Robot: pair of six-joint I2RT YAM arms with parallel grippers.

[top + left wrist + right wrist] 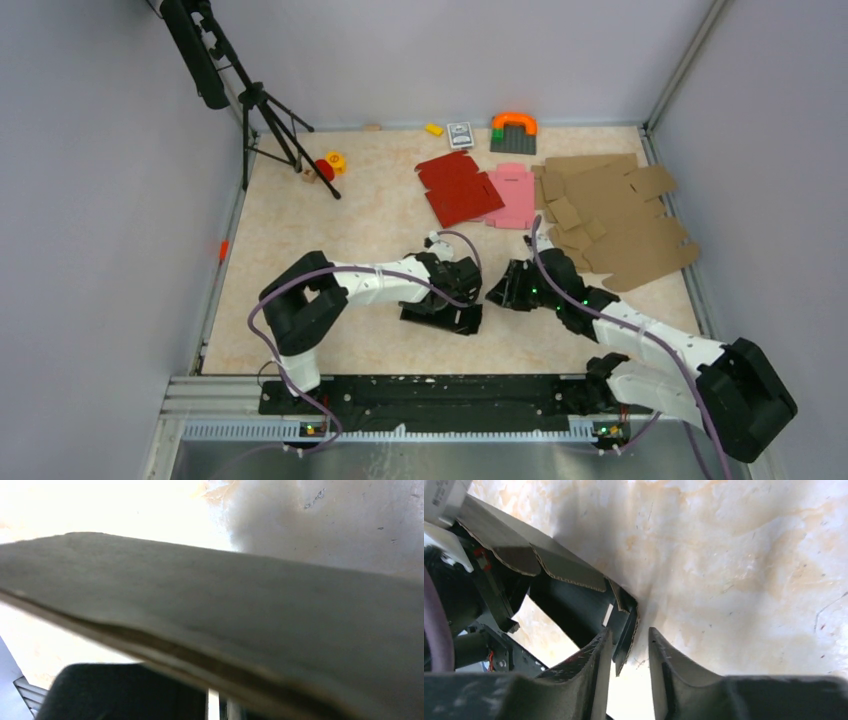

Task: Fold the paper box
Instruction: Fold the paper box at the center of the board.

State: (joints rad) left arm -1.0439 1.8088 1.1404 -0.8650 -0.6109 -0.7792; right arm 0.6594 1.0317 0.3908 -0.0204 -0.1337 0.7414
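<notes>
Two grippers flanked one black die-cut thin-cardboard paper box [443, 317], which sat near the table's [300, 220] front centre with its long axis running left to right. The left gripper [458, 283] was closed, apparently pinching its upper panel. The right gripper [629, 632], jaws apart, was just right of the box. Behind lay one red cardboard blank [458, 188], one pink cardboard blank [515, 196] and several brown cardboard blanks [612, 215].
</notes>
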